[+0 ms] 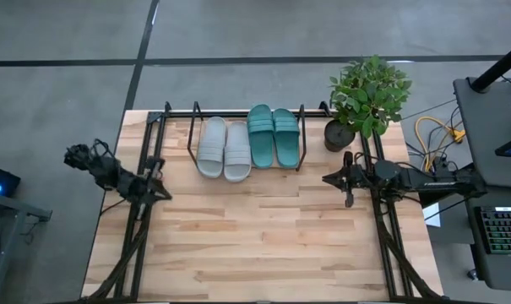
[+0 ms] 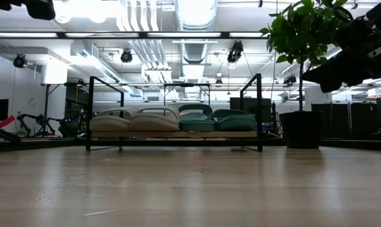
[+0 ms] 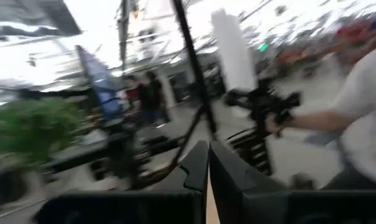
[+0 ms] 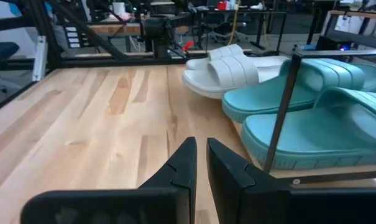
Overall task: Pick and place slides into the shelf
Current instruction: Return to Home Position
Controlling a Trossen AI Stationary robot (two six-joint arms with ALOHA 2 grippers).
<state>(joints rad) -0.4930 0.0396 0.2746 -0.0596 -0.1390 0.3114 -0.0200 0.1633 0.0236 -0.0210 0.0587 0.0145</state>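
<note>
Two light grey slides (image 1: pixel 225 149) and two teal slides (image 1: pixel 274 137) lie side by side, soles down, on the board of the black-tube shelf (image 2: pixel 177 134) at the table's far middle. In the right wrist view the grey pair (image 4: pixel 228 70) and the teal pair (image 4: pixel 312 118) show behind a shelf post (image 4: pixel 281 112). My left gripper (image 1: pixel 164 192) hangs shut above the table's left edge with nothing in it (image 3: pixel 207 174). My right gripper (image 1: pixel 325 179) hovers shut and bare at the right edge (image 4: pixel 201 168), pointing across the table, just near of the teal slides.
A potted plant (image 1: pixel 366 97) stands at the far right corner beside the shelf. The wooden tabletop (image 1: pixel 263 236) stretches bare between the arms and toward the near edge. A keyboard and cables lie off the table at the right. A person (image 3: pixel 362 112) shows in the room beyond.
</note>
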